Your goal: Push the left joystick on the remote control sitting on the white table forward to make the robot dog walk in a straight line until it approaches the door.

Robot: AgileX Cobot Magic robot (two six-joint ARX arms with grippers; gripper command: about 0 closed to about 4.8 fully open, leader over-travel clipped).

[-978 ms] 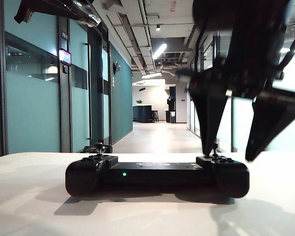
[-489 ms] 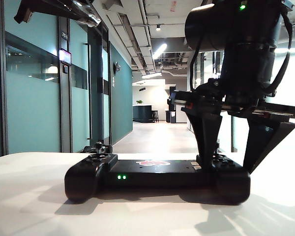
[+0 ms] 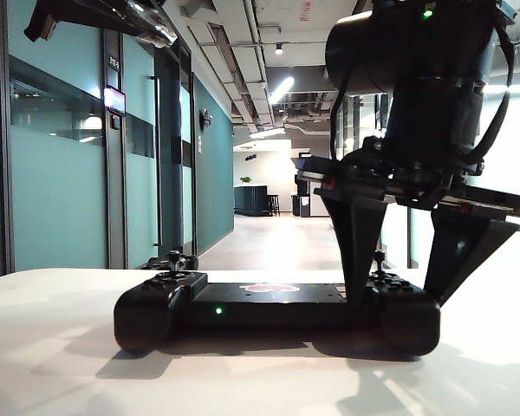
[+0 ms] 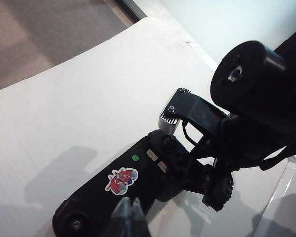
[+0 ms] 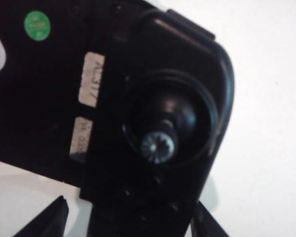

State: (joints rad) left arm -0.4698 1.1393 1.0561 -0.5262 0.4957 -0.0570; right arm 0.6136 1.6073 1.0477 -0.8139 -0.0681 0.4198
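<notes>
1. Looking at the exterior view, the remote control (image 3: pixel 273 303) sits crosswise on the white table (image 3: pixel 52 364). Its long axis runs side to side, and the corridor runs straight away behind it.
2. Right gripper (image 3: pixel 397 293) is down over the right-hand end of the controller with its jaws spread wide, one finger on each side of that handle and nothing pinched.
3. The stick standing between those fingers (image 3: pixel 379 260) is what I'm reading as the left joystick (image 5: pixel 158 145). That's a guess from where the arm is, because the matching stick (image 3: pixel 178 258) is way over at the other end.
4. The key relation is that the stick isn't centred in the gap. It's about midway between the two fingers' lines, but farther up the handle than the fingertips.
5. The fingers flank the stick along the controller's long axis, but "forward" runs across that axis, toward the corridor. So I'd guess the jaws need to close on the stem, or a fingertip needs to get behind it, before pushing.
6. Left gripper (image 4: pixel 130 213) hangs high up at the left, well away from the middle bar, with its jaws pressed together and empty. It's clearly the one farther from the controller.
7. Can't pick out the robot dog for sure.
</notes>
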